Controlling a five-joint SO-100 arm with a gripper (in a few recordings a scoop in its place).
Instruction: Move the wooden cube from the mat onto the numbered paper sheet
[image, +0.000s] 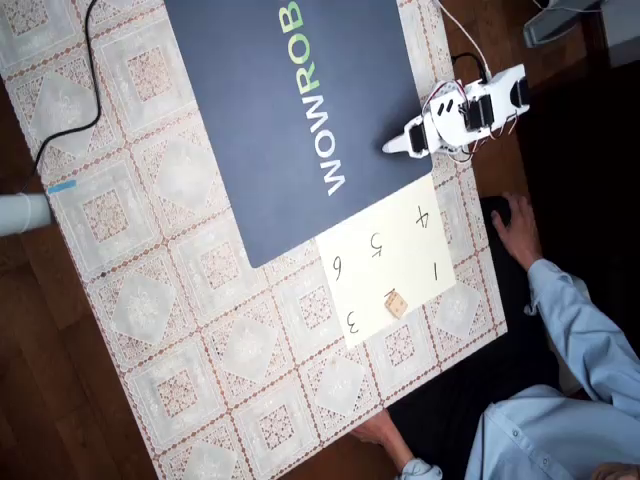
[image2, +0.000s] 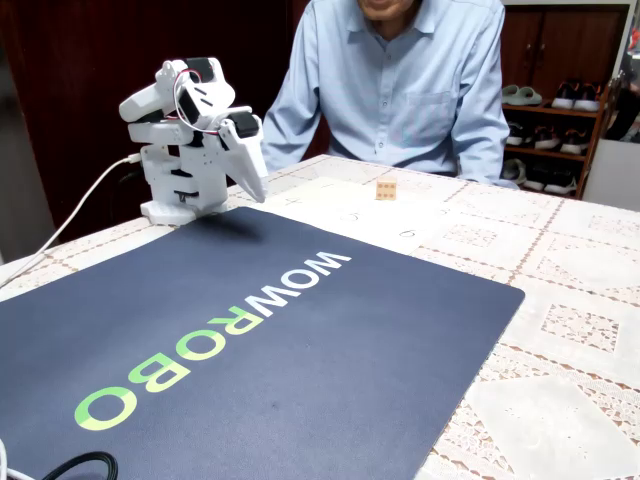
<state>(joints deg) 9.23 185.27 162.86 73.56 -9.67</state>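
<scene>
The small tan wooden cube (image: 396, 304) sits on the flat cream numbered paper sheet (image: 405, 240), well off the smooth navy mat (image: 270, 110). The white gripper (image: 390, 147) hangs folded over the mat's edge, jaws clenched, holding nothing.

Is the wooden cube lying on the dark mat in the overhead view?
No, the cube sits on the paper sheet, apart from the mat.
</scene>
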